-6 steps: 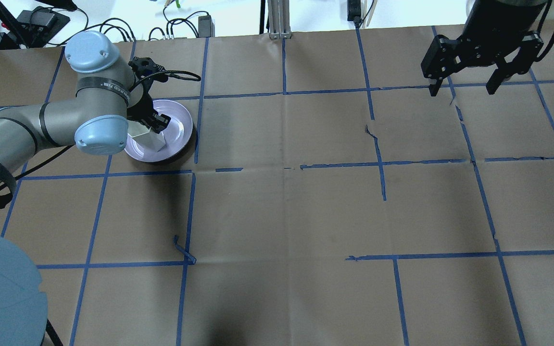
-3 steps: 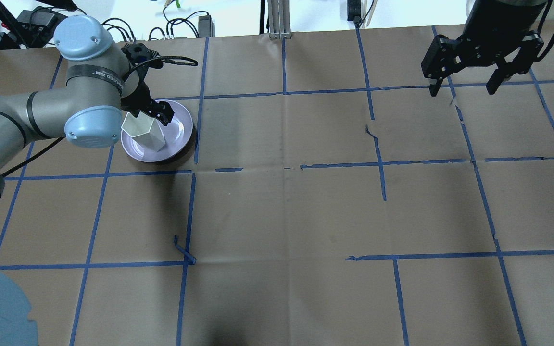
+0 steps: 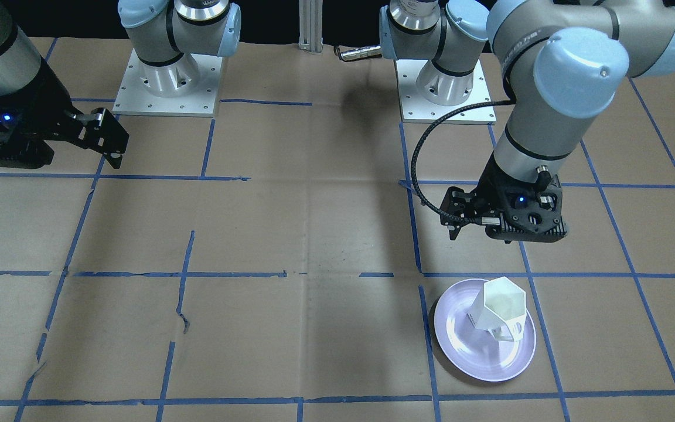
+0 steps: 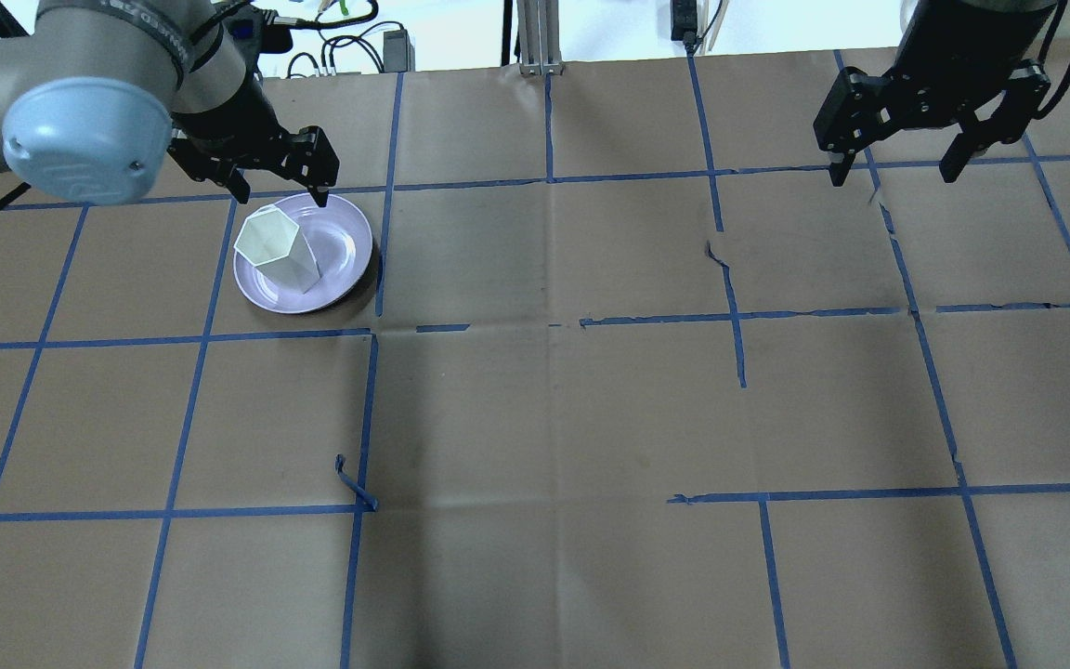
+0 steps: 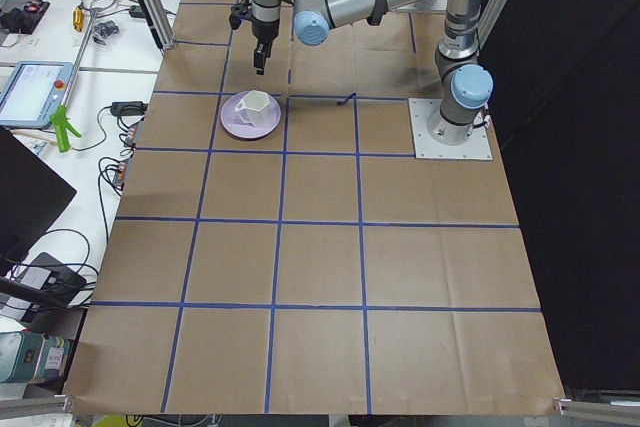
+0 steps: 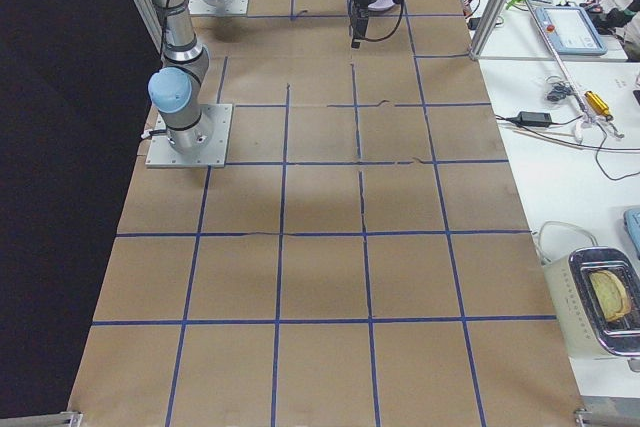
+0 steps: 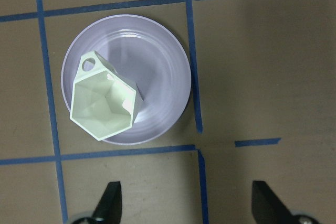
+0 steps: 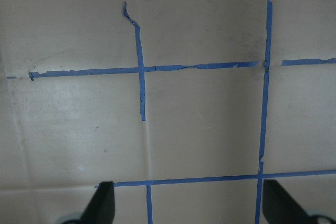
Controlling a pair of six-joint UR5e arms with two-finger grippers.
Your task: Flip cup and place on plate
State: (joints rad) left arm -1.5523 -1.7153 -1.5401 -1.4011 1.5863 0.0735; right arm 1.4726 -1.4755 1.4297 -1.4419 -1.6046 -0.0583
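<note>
The task looks all but finished. The cup (image 4: 277,249) stands mouth-up on the plate (image 4: 345,242), resting on its narrow base with the hexagonal rim facing the overhead camera, so I judge that both the flip and the placing are done. It sits off centre, toward the plate's left side in the overhead view. Its handle (image 7: 90,65) points away from the plate's middle.

The left gripper (image 4: 281,190) hangs above the plate's far edge, clear of the cup. Its jaws are apart and hold nothing. In the left wrist view both fingertips (image 7: 110,200) show at the bottom edge, wide apart, with only the table (image 7: 236,182) between them. The cup (image 7: 105,103) and plate (image 7: 163,72) lie well above them in that view.

At most, what seems left is for the left arm to draw back (and perhaps a check that the cup stands steady, since its base is small for its height).

The right gripper (image 4: 893,177) hangs over bare paper at the far right, well apart from the plate. Its jaws are spread and empty, and I judge it to have no part in this step.

As for what holds what, the cup's inside shows only pale facets, so it is empty. The plate bears the cup and nothing else.
</note>
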